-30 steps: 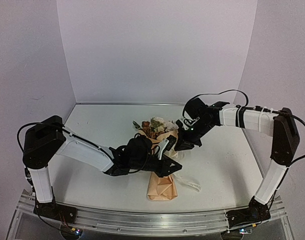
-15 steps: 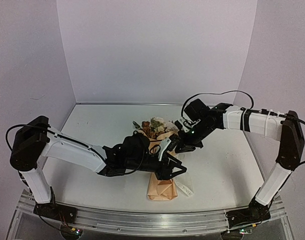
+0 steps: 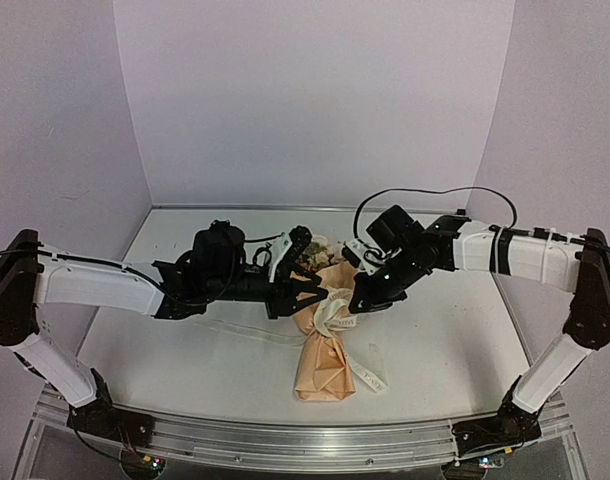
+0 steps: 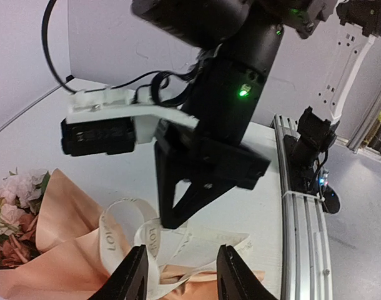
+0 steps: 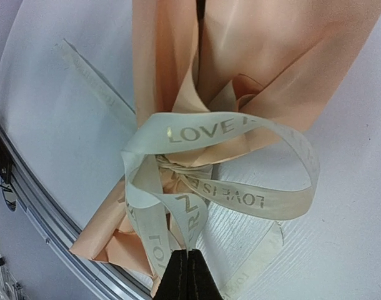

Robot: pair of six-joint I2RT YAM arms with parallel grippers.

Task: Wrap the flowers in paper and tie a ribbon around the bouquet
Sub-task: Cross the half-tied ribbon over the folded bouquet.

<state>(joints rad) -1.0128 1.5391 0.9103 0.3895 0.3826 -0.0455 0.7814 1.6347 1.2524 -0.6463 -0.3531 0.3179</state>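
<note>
The bouquet lies on the table as a tan paper (image 3: 323,365) cone with the flowers (image 3: 315,250) at its far end. A cream ribbon (image 3: 335,312) with printed lettering is looped round the cone's waist. My right gripper (image 3: 353,305) is shut on a ribbon strand just right of the knot; in the right wrist view its tips (image 5: 187,275) pinch the ribbon (image 5: 228,128) above the paper (image 5: 253,62). My left gripper (image 3: 307,290) stands open just left of the knot. In the left wrist view its fingers (image 4: 134,275) flank the ribbon (image 4: 122,231) without touching it.
One ribbon tail (image 3: 369,376) trails right of the cone's narrow end and another strand (image 3: 240,330) lies flat to the left. The white table (image 3: 185,240) is walled at the back and sides. A metal rail (image 3: 285,440) runs along the near edge.
My left gripper has opened and drawn back up and to the left, from over the cone's middle to beside the knot. My right gripper shifted slightly left, still pinching the ribbon.
</note>
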